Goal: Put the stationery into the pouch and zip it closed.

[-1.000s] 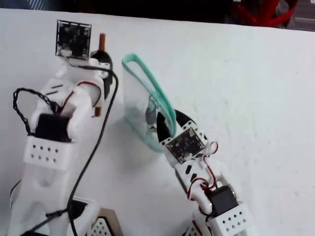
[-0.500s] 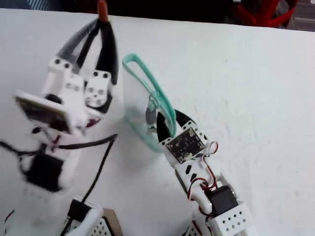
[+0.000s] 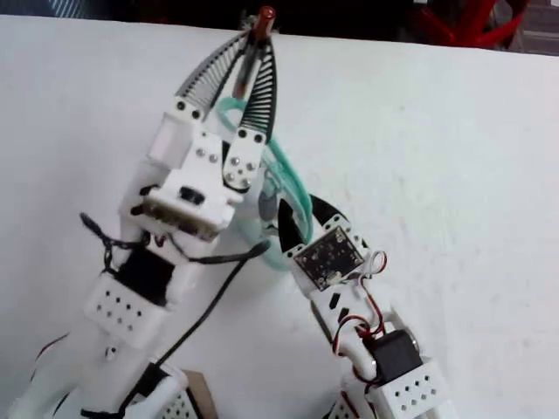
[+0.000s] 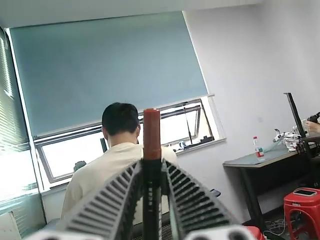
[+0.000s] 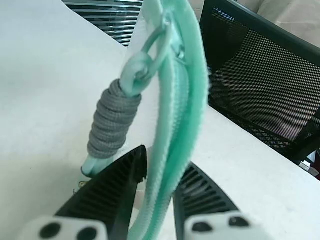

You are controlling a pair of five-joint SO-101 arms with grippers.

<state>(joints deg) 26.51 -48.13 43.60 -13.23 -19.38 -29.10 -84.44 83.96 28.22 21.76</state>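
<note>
Jaws of our left gripper (image 3: 254, 44) pinch the red-capped pen (image 3: 264, 15), now at the top centre of the frame over the far end of the pouch (image 3: 288, 179). A second ago we held it low at the upper left, beside the pouch. Our right gripper (image 3: 295, 225) stays clamped on the teal zipper edge, mid-frame, on the white table (image 3: 454, 131).

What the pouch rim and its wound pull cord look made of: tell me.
Pouch rim: mint woven fabric tape, matte, it seems; fuzzy fibres show along its edge.
Pull cord: grey textile cord, matte, wound in ribbed coils; fibre unclear.
</note>
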